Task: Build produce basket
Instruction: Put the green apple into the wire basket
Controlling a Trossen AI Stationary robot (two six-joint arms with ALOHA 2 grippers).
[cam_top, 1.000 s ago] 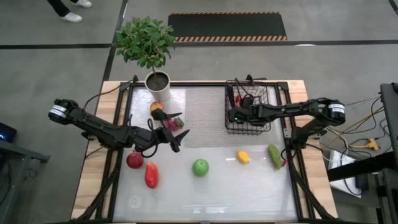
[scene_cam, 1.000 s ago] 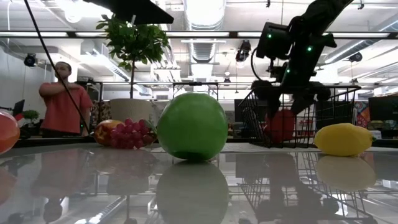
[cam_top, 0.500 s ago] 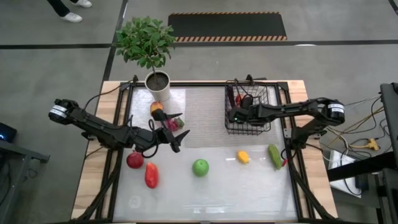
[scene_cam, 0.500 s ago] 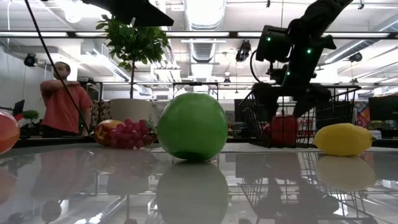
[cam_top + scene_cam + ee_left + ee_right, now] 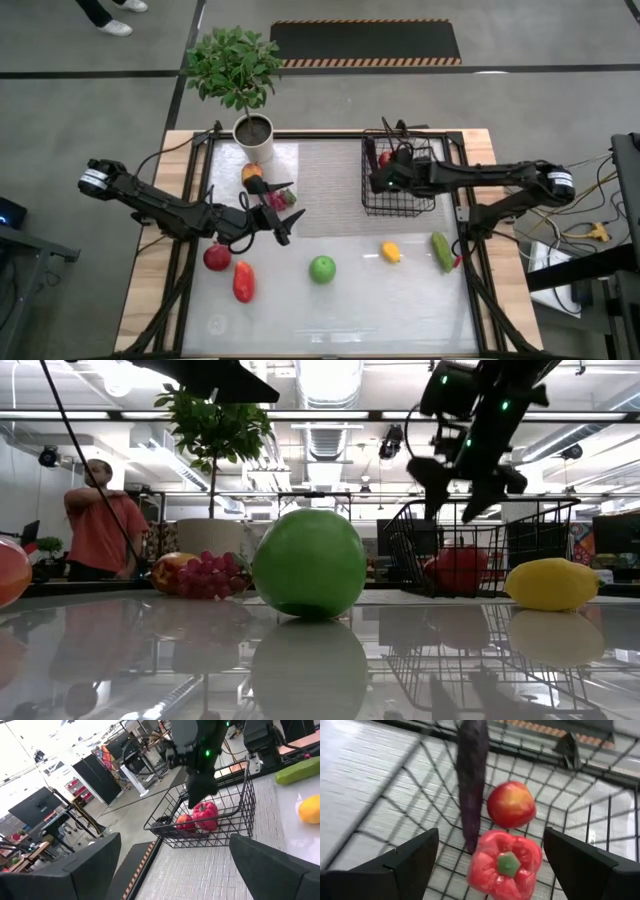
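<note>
Left of centre in the high view, the left gripper (image 5: pixel 284 212) is held open beside the purple grapes (image 5: pixel 274 199). Lower down, a red apple (image 5: pixel 217 257), red pepper (image 5: pixel 243 281), green apple (image 5: pixel 321 268), lemon (image 5: pixel 390 252) and cucumber (image 5: pixel 441 251) are spread across the table. At upper right, the open, empty right gripper (image 5: pixel 379 180) is held above the basket (image 5: pixel 424 203), where an eggplant (image 5: pixel 470 775), apple (image 5: pixel 511 805) and bell pepper (image 5: pixel 505 864) are seen.

No text, label, brand, number or sign can be read on anything in any of these views.
</note>
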